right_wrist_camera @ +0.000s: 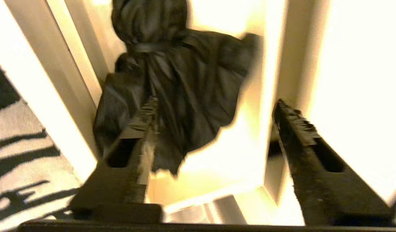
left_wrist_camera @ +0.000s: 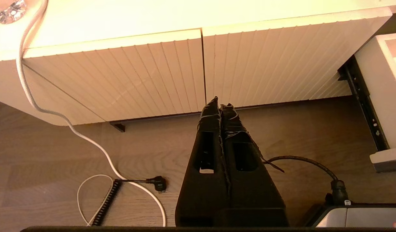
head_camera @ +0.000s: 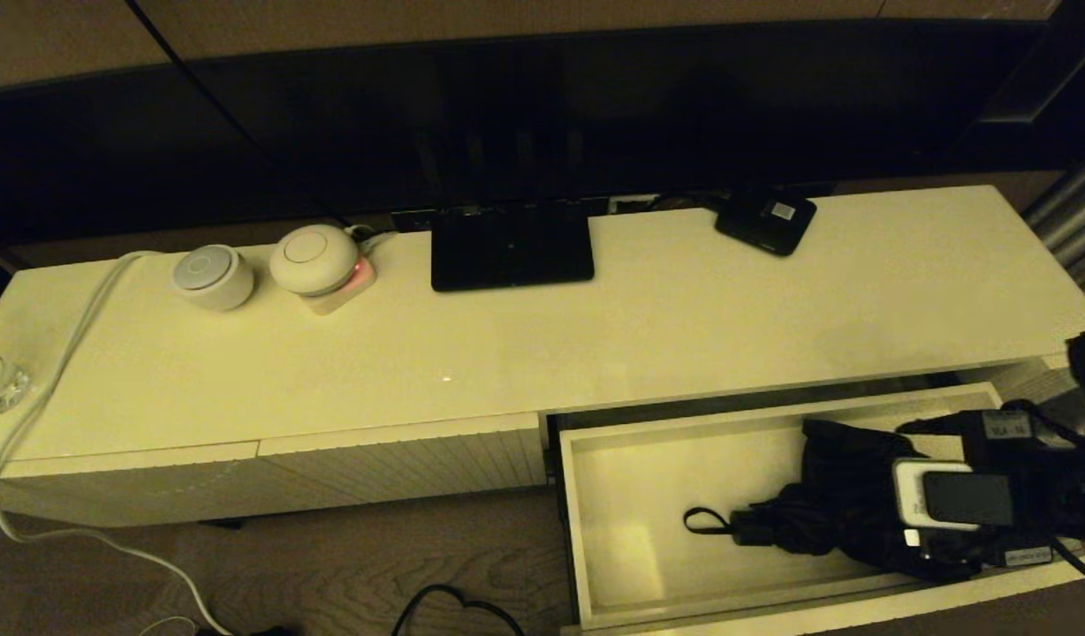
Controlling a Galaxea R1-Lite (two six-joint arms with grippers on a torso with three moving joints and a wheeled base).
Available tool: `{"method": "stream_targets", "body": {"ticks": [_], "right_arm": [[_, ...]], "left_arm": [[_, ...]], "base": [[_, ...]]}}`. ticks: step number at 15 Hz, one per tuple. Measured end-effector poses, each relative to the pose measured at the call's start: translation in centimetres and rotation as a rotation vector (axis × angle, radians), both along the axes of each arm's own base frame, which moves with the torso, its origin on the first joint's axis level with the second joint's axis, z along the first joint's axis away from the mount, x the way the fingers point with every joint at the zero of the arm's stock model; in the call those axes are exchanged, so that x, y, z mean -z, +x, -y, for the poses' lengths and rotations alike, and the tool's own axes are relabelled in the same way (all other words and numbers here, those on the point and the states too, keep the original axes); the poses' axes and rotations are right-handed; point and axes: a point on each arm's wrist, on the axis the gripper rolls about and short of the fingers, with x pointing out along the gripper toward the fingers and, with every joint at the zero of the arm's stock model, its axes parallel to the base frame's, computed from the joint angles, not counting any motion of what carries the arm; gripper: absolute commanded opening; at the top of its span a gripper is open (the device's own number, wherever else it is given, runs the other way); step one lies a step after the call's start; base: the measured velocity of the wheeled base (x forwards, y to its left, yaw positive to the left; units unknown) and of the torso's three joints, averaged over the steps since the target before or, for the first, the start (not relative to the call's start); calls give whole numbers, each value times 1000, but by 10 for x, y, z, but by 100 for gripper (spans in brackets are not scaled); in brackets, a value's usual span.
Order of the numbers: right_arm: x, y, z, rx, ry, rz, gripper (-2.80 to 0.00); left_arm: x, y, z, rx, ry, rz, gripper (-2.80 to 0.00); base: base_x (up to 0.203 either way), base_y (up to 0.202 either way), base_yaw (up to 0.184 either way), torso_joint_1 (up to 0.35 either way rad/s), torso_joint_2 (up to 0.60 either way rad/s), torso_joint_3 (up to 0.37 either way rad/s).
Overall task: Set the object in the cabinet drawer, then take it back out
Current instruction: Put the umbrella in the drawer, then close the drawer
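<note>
Right gripper (right_wrist_camera: pixel 214 109) hangs over the open cabinet drawer (head_camera: pixel 613 530) with its fingers spread wide, holding nothing; one finger is close by the fabric of the umbrella (head_camera: pixel 816 512). Umbrella lies inside the drawer. Left gripper (left_wrist_camera: pixel 220 106), fingers pressed together, is parked before the ribbed fronts (left_wrist_camera: pixel 146 77).
</note>
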Motion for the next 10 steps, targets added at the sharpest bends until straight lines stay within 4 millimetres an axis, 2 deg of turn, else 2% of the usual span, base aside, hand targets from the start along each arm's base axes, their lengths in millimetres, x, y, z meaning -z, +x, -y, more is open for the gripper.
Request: {"method": "stream_targets", "body": {"ticks": [2, 4, 5, 8, 10], "right_arm": [[-16, -23, 0, 44, 96, 42, 0], [-22, -50, -4, 77, 229, 53, 0], [-22, -64, -7, 78, 286, 44, -280], [-5, -101, -5, 52, 341, -14, -280], [11, -116, -1, 44, 338, -44, -280]], "left_arm": [[0, 0, 0, 0, 0, 0, -280], [0, 0, 0, 0, 0, 0, -280], [0, 0, 0, 0, 0, -1, -280], [0, 0, 0, 1, 0, 0, -280], [0, 0, 0, 1, 0, 0, -280]], "base": [[0, 0, 0, 0, 0, 0], [0, 0, 0, 0, 0, 0], [0, 0, 0, 0, 0, 0], [0, 0, 0, 0, 0, 0], [0, 0, 0, 0, 0, 0]]}}
